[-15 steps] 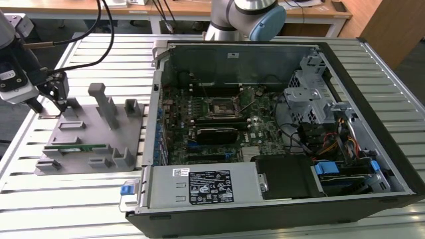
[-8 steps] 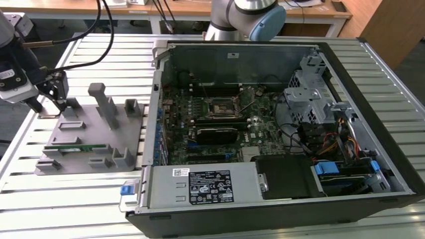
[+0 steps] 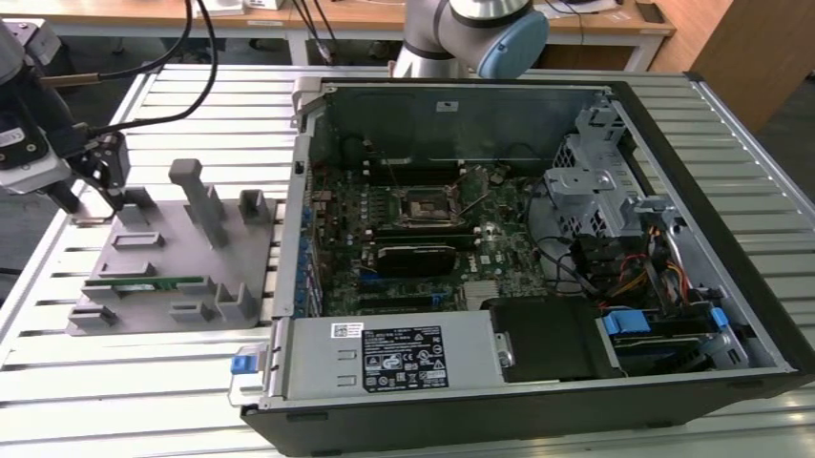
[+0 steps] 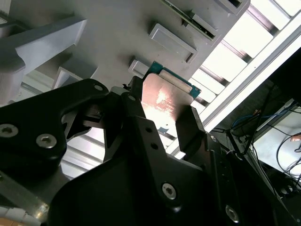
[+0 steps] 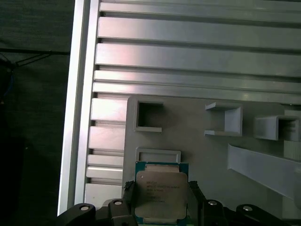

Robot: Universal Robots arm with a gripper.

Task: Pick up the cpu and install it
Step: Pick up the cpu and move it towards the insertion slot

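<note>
The cpu [image 5: 161,194], a small flat square chip with a silvery top and green rim, sits between my gripper's [image 5: 161,200] two black fingers [image 5: 128,194] in both wrist views. The fingers press on its two opposite edges, so the gripper [image 4: 162,110] is shut on the cpu [image 4: 164,96]. It is just over the corner of the grey fixture plate [image 5: 197,155]. In the exterior view my gripper [image 3: 92,202] hangs over the far corner of that plate [image 3: 172,329], at the exterior view's left. The black-framed motherboard socket [image 3: 423,205] lies inside the open computer case [image 3: 713,229].
The grey plate carries upright posts [image 3: 204,196] and small holders, with a green memory stick [image 3: 147,283] lying in one. All rests on a slatted aluminium table [image 3: 114,382]. Cables [image 3: 140,57] run to the arm; its base [image 3: 465,33] stands behind the case.
</note>
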